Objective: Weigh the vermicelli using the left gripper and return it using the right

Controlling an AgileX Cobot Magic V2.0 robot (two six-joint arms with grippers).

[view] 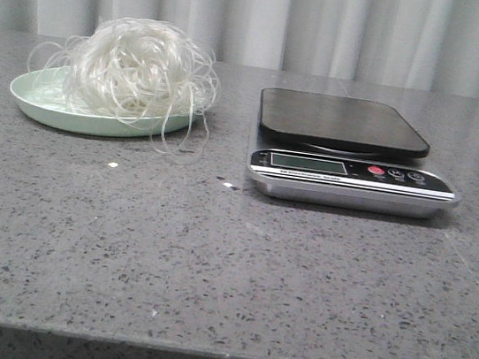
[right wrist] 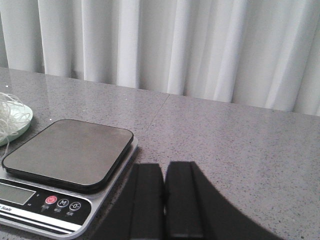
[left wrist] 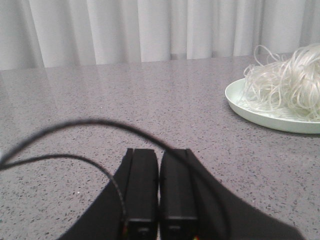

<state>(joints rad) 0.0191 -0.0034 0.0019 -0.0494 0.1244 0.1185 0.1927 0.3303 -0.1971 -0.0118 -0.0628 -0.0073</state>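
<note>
Nothing of the task looks done yet. The vermicelli (view: 139,67) sits heaped on the plate (view: 36,102) toward the far left corner of the tabletop (view: 210,265), with loose loops hanging over the plate's rim onto the stone. The scale (view: 350,155) stands to its right, near the far edge, and its dark platform is bare.

Neither arm shows in the front view. In its wrist view the left claw (left wrist: 160,200) has its fingers pressed together with nothing between them, well apart from the plate. The right claw (right wrist: 165,200) is likewise closed to a thin seam and empty, hanging just beside the scale's right side.

All steps appear to remain: the left claw must open, lift the nest onto the platform and let go, then the right claw must carry it back to the plate.

Counted: one nest of vermicelli, one plate, one scale, two claws.
</note>
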